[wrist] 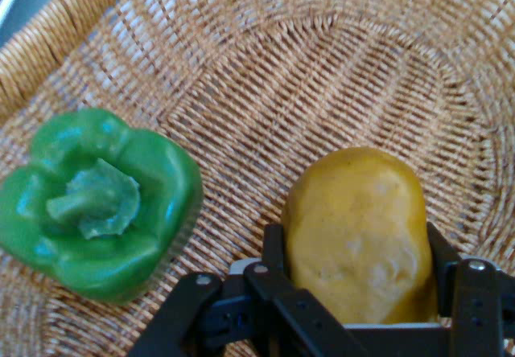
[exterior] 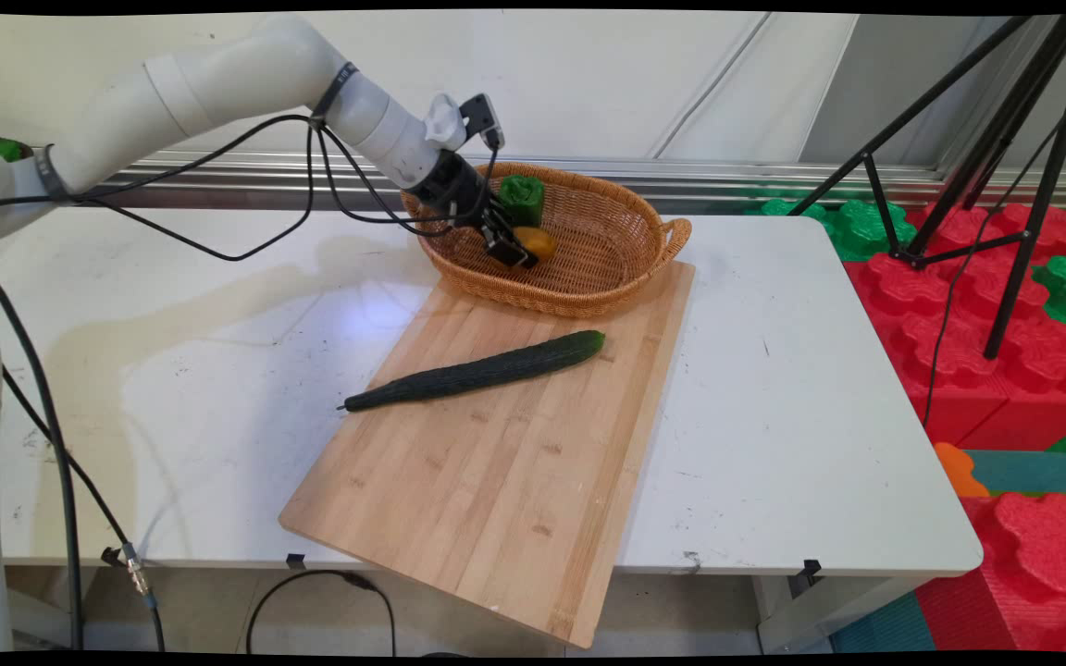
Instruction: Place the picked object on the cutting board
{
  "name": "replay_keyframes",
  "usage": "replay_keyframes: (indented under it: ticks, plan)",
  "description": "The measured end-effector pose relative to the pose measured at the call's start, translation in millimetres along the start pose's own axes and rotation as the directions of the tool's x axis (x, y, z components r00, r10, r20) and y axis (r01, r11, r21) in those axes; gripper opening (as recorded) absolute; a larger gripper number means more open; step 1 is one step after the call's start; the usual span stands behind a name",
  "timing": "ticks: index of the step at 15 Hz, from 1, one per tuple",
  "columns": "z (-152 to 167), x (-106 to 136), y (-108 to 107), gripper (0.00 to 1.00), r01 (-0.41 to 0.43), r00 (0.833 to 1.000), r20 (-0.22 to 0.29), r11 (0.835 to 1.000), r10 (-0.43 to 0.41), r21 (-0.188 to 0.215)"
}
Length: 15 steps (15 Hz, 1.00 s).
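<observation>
My gripper (exterior: 516,250) reaches down into the wicker basket (exterior: 588,298) at the back of the table. Its fingers are shut on a yellow potato (exterior: 539,242), one on each side. In the hand view the potato (wrist: 358,228) fills the gap in the gripper (wrist: 356,243) and lies low over the woven basket floor (wrist: 322,67). A green bell pepper (exterior: 522,198) rests in the basket just beyond the gripper; in the hand view the pepper (wrist: 100,204) is to the left, stem up.
A long dark cucumber (exterior: 487,370) lies across a wooden cutting board (exterior: 496,490) in front of the basket. The board overhangs the table's near edge. A black tripod (exterior: 986,166) and red and green foam blocks (exterior: 1005,324) stand to the right of the table.
</observation>
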Motion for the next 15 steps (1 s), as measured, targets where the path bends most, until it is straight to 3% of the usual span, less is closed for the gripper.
replay_keyframes:
  ticks: [15]
  plan:
    - [-109,-12,26,0.0,0.016,0.99,-0.137,1.0,-0.015,0.011]
